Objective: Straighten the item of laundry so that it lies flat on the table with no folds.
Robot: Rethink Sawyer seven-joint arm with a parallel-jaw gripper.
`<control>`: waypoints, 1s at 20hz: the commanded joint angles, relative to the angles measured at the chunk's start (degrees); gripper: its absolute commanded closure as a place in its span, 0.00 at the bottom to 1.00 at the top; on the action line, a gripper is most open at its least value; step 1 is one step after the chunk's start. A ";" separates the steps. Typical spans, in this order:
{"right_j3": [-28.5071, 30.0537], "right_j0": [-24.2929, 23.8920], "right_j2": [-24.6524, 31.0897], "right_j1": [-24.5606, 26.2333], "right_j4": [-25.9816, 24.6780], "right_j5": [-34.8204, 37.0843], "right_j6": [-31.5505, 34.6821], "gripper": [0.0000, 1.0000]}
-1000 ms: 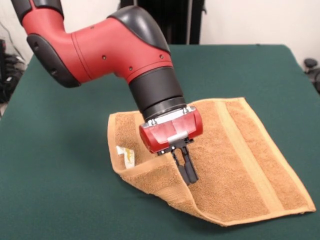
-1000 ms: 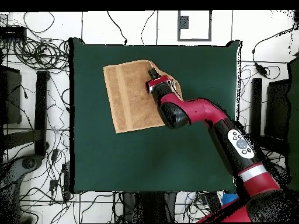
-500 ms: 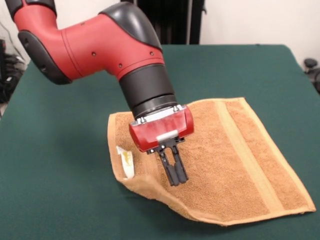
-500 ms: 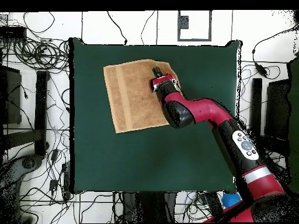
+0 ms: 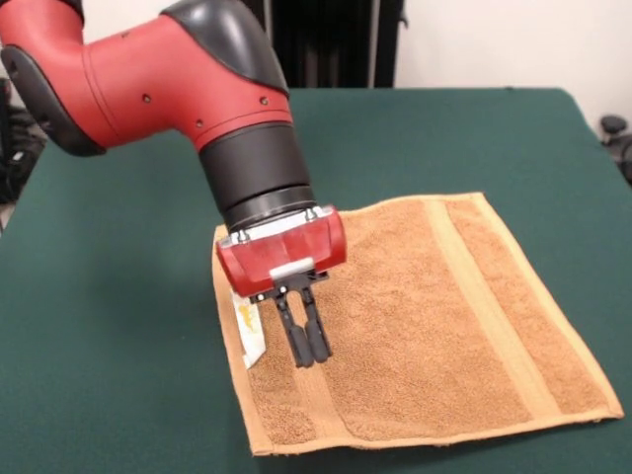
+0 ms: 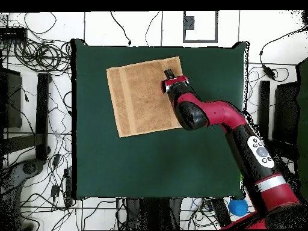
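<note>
From the front, the orange-tan terry towel (image 5: 425, 316) lies spread on the dark green table (image 5: 118, 375), with a smoother woven band running near its right edge and another near its left. The gripper (image 5: 306, 348) points down at the left band, its two black fingers (image 5: 297, 341) pressed together with no cloth visibly between them; whether the tips touch the terry is hard to judge. A small white tag (image 5: 249, 331) shows at the towel's left edge, just beside the fingers. From overhead, the towel (image 6: 141, 96) sits as a slightly rotated square in the table's (image 6: 156, 162) upper left part, all four corners laid out, with the gripper (image 6: 169, 74) over it near its upper right corner.
</note>
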 commanded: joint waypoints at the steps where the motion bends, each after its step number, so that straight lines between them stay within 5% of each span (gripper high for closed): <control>1: 1.39 3.86 -4.91 -3.16 3.45 10.26 0.57 1.00; 5: 8.08 8.29 -11.83 -10.98 10.10 25.47 5.12 1.00; 9: 13.54 12.78 -16.10 -19.85 12.91 32.55 7.06 1.00; 20: 18.25 17.14 -20.77 -26.41 14.29 30.01 10.09 1.00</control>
